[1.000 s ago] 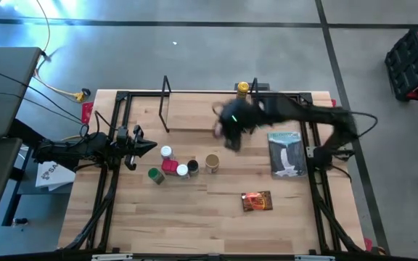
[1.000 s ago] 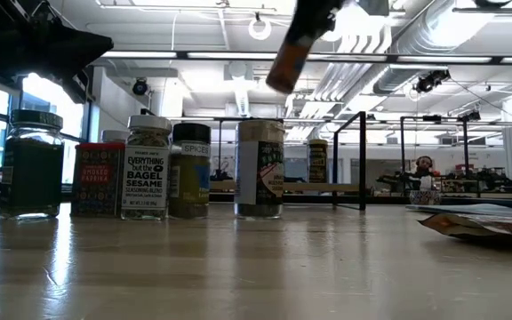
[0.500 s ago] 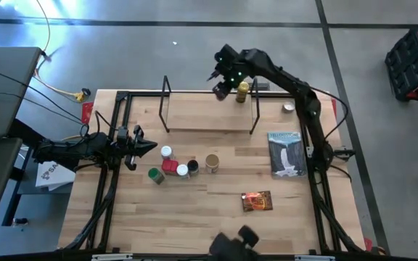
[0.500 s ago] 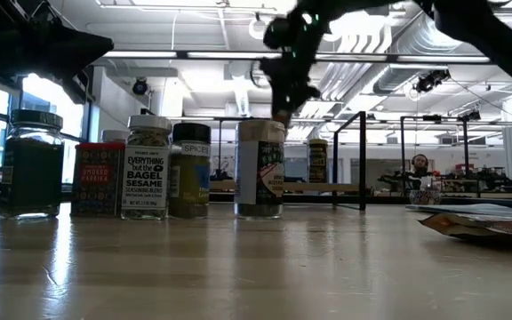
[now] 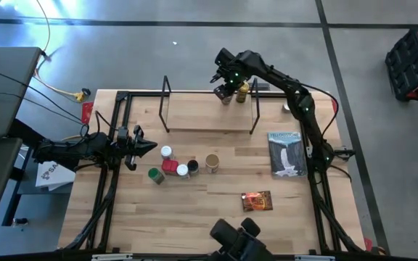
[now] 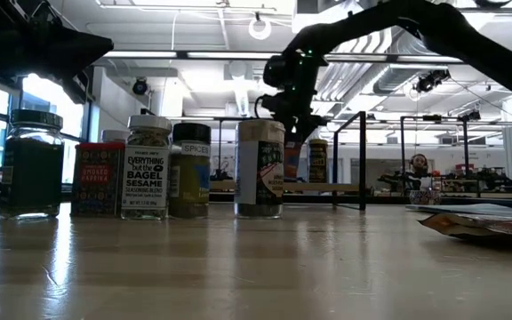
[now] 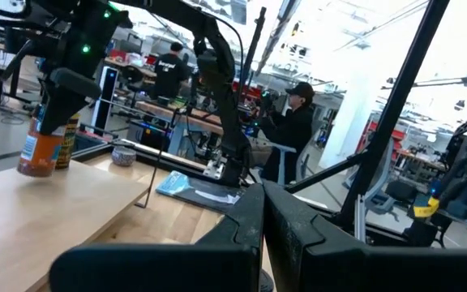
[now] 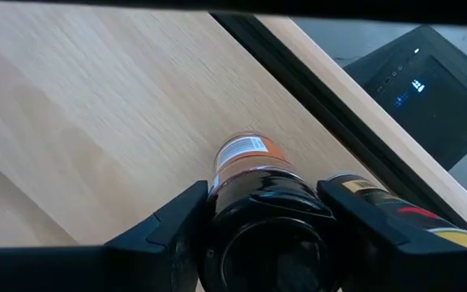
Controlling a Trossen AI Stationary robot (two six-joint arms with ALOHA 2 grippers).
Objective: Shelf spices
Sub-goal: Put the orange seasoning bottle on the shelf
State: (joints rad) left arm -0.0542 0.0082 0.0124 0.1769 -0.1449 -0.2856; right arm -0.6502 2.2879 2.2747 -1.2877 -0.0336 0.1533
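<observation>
We see two matte black arms built of slim tubular links joined by thicker rounded joints. Just behind the right claw (image 5: 226,93) the wrist housing carries a small green light, and a thin black cable loops along the links farther back. The left claw (image 5: 148,146) ends in a tapered black point, its fingers (image 7: 314,235) broad, flat and smooth.

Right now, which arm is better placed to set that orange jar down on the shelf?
The right. Its pincer already grips the orange jar over the shelf, beside a yellow jar. The left pincer waits near the table's left edge.
</observation>
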